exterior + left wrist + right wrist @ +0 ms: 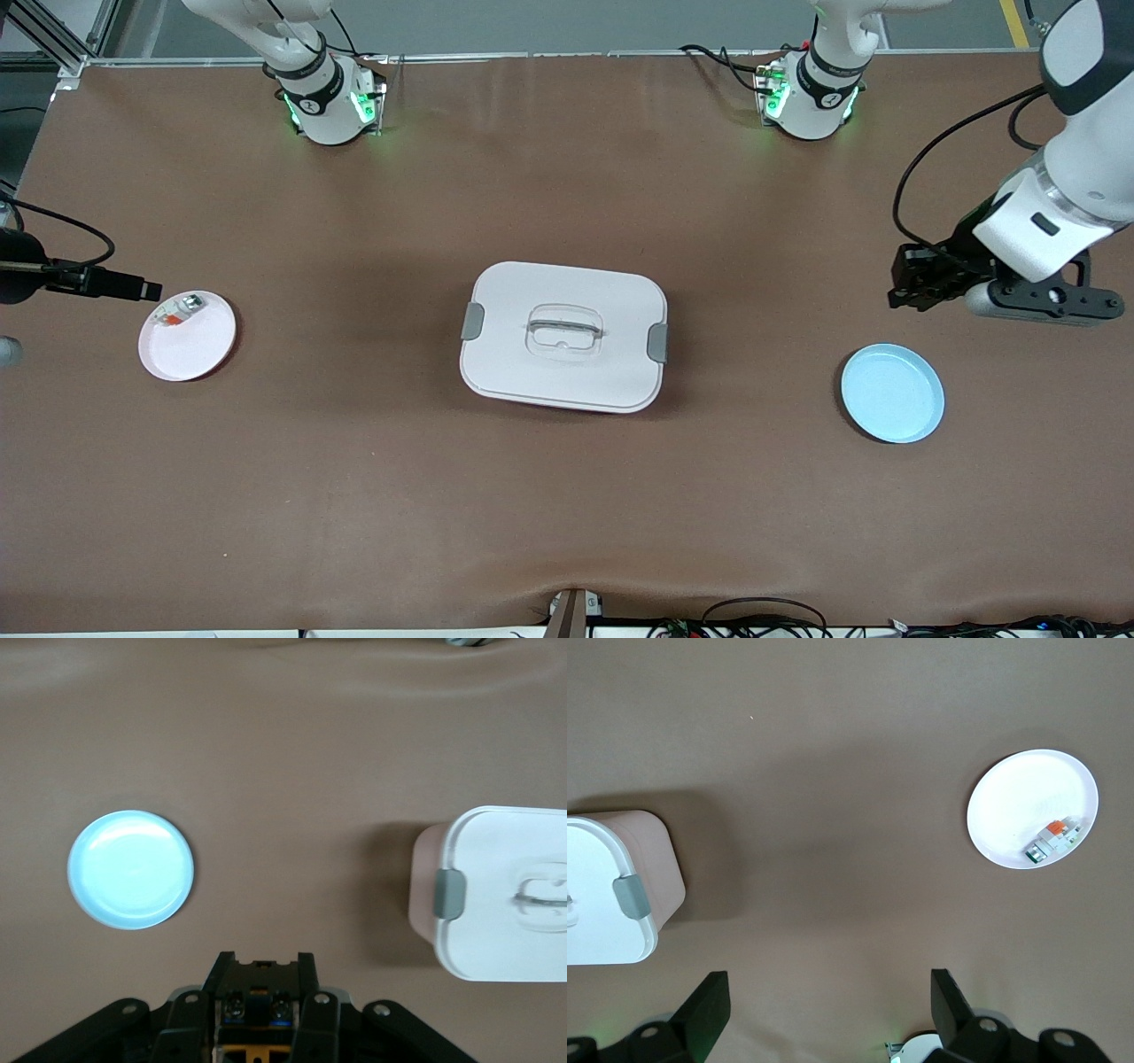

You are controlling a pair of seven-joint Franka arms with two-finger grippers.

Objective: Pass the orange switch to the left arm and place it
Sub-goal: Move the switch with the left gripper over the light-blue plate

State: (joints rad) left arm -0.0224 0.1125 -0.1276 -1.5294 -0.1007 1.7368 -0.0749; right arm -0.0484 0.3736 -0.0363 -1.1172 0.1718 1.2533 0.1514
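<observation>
A black part with an orange bit, most likely the orange switch, shows between my left gripper's fingers. A small silver-white part with a red-orange bit lies on a pale pink plate toward the right arm's end; it also shows in the right wrist view. The white box with grey clips sits at the table's middle. My right gripper is open and empty, up over the table beside the pink plate, its fingers wide apart. My left gripper is partly shut and most likely holding something, up over the table beside the blue plate.
The blue plate is empty. The box's clipped end shows in the left wrist view and in the right wrist view. Both arm bases stand along the table's edge farthest from the front camera. Cables lie along the nearest edge.
</observation>
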